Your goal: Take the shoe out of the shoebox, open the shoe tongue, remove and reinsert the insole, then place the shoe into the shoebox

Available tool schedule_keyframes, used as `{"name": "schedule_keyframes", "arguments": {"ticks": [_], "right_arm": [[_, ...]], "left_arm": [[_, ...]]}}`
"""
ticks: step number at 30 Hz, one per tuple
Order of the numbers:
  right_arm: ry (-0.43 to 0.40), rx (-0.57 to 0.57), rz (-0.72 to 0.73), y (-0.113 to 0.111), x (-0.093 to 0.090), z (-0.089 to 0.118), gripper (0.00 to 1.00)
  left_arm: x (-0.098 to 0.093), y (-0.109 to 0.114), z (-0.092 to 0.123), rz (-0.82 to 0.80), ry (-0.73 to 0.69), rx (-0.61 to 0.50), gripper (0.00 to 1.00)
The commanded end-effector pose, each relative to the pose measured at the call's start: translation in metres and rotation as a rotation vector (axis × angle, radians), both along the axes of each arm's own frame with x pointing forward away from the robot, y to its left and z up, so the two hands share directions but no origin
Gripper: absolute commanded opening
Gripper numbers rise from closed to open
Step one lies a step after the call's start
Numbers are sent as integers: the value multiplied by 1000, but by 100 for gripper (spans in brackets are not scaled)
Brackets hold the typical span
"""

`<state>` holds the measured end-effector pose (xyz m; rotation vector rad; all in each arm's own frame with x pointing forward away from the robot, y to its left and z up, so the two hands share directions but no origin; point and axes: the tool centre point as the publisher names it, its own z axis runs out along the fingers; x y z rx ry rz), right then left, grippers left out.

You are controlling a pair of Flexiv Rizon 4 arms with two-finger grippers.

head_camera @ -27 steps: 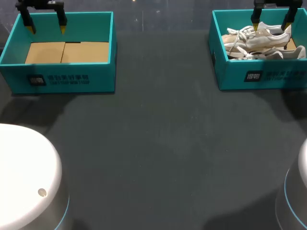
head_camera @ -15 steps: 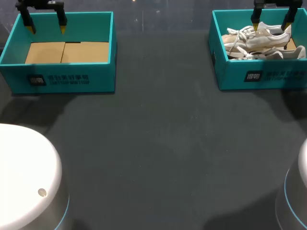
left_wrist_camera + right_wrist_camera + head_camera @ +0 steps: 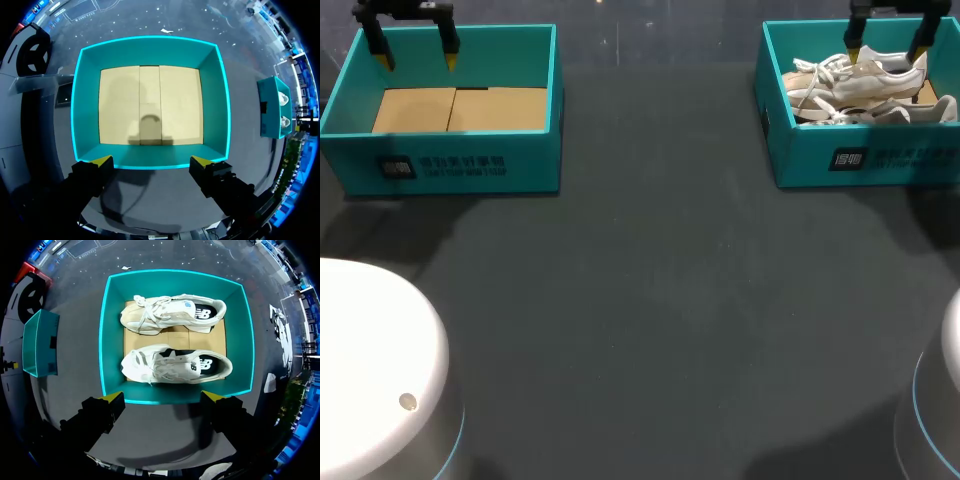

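1. Dark, matte grey table [image 3: 650, 300] fills the scene, carrying two teal boxes near its far corners, well apart.
2. We see our left gripper [image 3: 418, 60] [image 3: 151, 161] hanging above the left shoebox [image 3: 450, 160] [image 3: 87, 100]. It points straight down, with its yellow-tipped fingers spread wide and nothing between them.
3. Our right gripper [image 3: 886, 50] [image 3: 163, 397] hovers the same way over the right shoebox [image 3: 860, 160] [image 3: 112, 340]. It also points down, fingers apart and empty, clear of the shoes.
4. Both shoes lie inside the right shoebox, side by side on their soles. Their long axes run parallel across the box, with toes toward the left shoebox and heels away from it.
5. From the right wrist view, the white shoe [image 3: 175, 365] with a dark lining lies by the wall under the gripper. The cream shoe [image 3: 170, 314] lies beyond it. Both have soft uppers, loose pale laces and thick light soles.
6. We note that each box is rectangular and open-topped, with smooth teal walls. The left one shows a plain brown cardboard floor [image 3: 150, 105] crossed by straight flap seams.
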<state>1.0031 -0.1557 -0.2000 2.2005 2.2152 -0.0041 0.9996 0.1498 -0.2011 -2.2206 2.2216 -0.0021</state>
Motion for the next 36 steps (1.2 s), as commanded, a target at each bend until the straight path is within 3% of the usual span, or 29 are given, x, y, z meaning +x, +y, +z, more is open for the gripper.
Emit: {"name": "schedule_keyframes", "arguments": {"ticks": [1,23,36], "right_arm": [[-8,-12,3,-13,0,0,100],[5,-115,-35,-101,8,-35,100],[18,-129,-71,-127,15,-66,100]], "left_arm": [[0,0,1,0,1,1,100],[0,0,1,0,1,1,100],[0,0,1,0,1,1,100]]}}
